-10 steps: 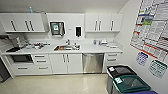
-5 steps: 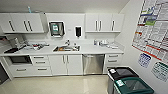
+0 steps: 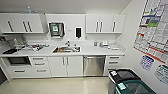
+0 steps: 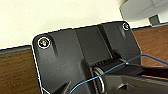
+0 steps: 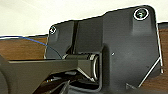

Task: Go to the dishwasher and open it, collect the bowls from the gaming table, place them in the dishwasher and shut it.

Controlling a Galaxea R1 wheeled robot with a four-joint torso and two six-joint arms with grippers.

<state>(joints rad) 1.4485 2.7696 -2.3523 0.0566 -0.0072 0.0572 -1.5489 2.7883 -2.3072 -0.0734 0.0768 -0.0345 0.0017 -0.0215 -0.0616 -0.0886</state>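
The dishwasher point(image 3: 94, 65) stands under the white counter point(image 3: 100, 52), right of the sink. Its brushed steel door is closed, and the bar handle runs along its top edge. It lies straight ahead of me across a stretch of pale floor. The bowls and the gaming table are out of view. In both wrist views I see the dark plates of my own arms above a brown wood-look surface and the pale floor.
A black-lidded bin point(image 3: 124, 75) and a green-lidded bin point(image 3: 136, 88) stand close at the front right, along the poster-covered wall point(image 3: 152, 35). White cabinet doors and drawers point(image 3: 65, 66) flank the dishwasher. A sink point(image 3: 67, 49) and clutter point(image 3: 35, 46) sit on the counter. A dark built-in oven point(image 3: 18, 60) is at the left.
The whole kitchen has slid slightly lower and grown a little in the head view, so the camera has moved closer. Nothing in the room has moved.
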